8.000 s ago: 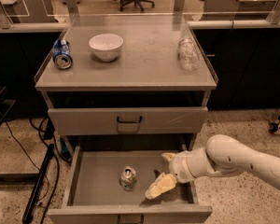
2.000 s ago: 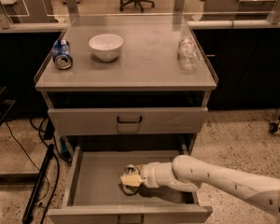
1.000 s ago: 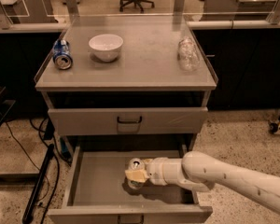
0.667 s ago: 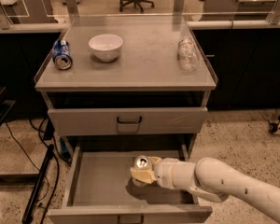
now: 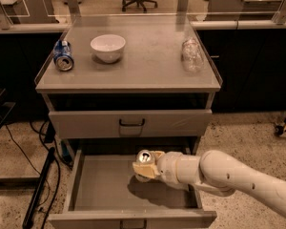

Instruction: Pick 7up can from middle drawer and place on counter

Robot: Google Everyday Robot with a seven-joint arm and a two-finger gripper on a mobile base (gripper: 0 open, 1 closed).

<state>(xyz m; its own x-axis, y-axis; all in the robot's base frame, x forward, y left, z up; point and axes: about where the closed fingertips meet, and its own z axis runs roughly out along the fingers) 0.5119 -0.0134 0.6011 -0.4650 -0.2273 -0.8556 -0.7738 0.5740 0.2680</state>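
My gripper [image 5: 145, 166] is shut on the 7up can [image 5: 143, 158], whose silver top with pull tab faces up. It holds the can lifted above the bare floor of the open middle drawer [image 5: 105, 187], near the drawer's back middle. My pale arm reaches in from the lower right. The counter [image 5: 148, 66] is the flat grey top of the cabinet above, edged by a clear rim.
On the counter lie a blue can [image 5: 63, 56] on its side at the left, a white bowl [image 5: 107, 47] beside it, and a clear bottle [image 5: 191, 55] at the right. A closed grey drawer front [image 5: 131, 123] sits above the open drawer. Cables lie on the floor at the left.
My gripper reached the can on the drawer floor, closed on it, and has lifted it up and to the right, off the floor.
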